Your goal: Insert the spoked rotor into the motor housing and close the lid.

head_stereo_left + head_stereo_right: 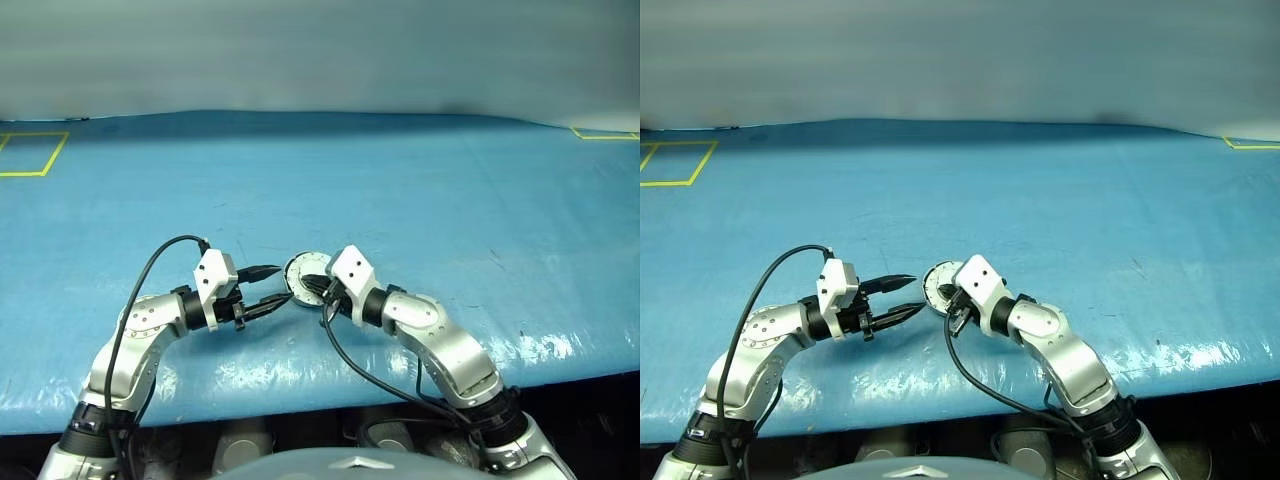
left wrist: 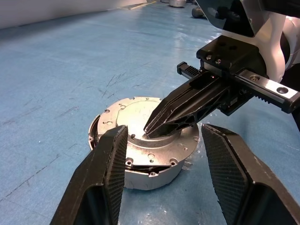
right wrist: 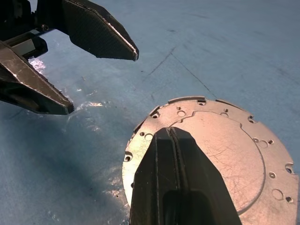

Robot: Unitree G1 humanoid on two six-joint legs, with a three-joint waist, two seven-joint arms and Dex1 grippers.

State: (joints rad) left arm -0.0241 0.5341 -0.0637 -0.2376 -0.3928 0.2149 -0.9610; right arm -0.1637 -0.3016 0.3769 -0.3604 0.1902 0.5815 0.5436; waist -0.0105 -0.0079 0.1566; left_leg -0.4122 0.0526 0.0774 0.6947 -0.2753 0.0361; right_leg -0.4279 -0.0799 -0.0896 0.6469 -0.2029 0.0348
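Nearest the robot, the two arms are reaching in from left and right over the blue surface (image 1: 420, 190) and meeting near its near edge. The left gripper (image 1: 272, 289) is holding its fingers (image 2: 105, 173) spread wide with nothing between them, pointing right at the motor housing (image 2: 140, 176) and stopping just short of it. The housing is sitting flat on the surface between the two grippers, with the lid (image 3: 225, 140) lying closed on top, plain face with its raised circle up. The right gripper (image 2: 154, 129) is coming in from the right, its fingers pinched together and its tips pressing on the lid's raised circle. Farther back, yellow tape lines (image 1: 35, 150) are marking the surface's far left and far right corners.
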